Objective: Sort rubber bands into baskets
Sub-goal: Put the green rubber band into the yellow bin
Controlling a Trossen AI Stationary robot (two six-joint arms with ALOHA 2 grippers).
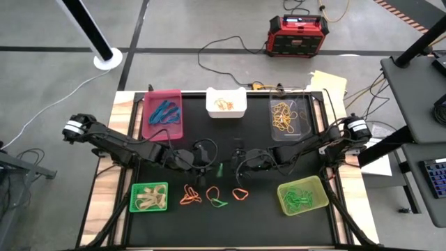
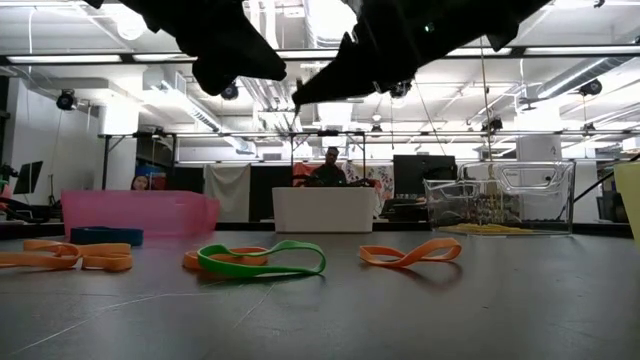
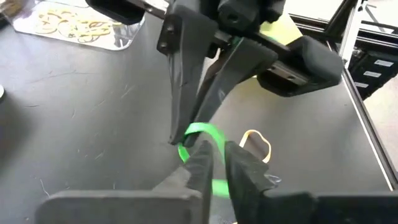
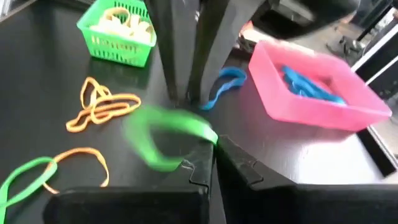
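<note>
Nearest the table's front edge, loose orange bands and a green one lie on the mat. Mid-table, above them — both grippers meet over one green band held in the air. Right gripper is closed on it; left gripper no longer pinches it, fingers parted. My read: a handover. The left side has let go — next, carry it to the yellow-green basket. Farther back: pink basket, white, clear.

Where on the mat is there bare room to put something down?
Bare: between the pink basket and white basket, and between white and clear basket. Crowded: mid-mat, where both grippers meet, and the loose bands in front.
</note>
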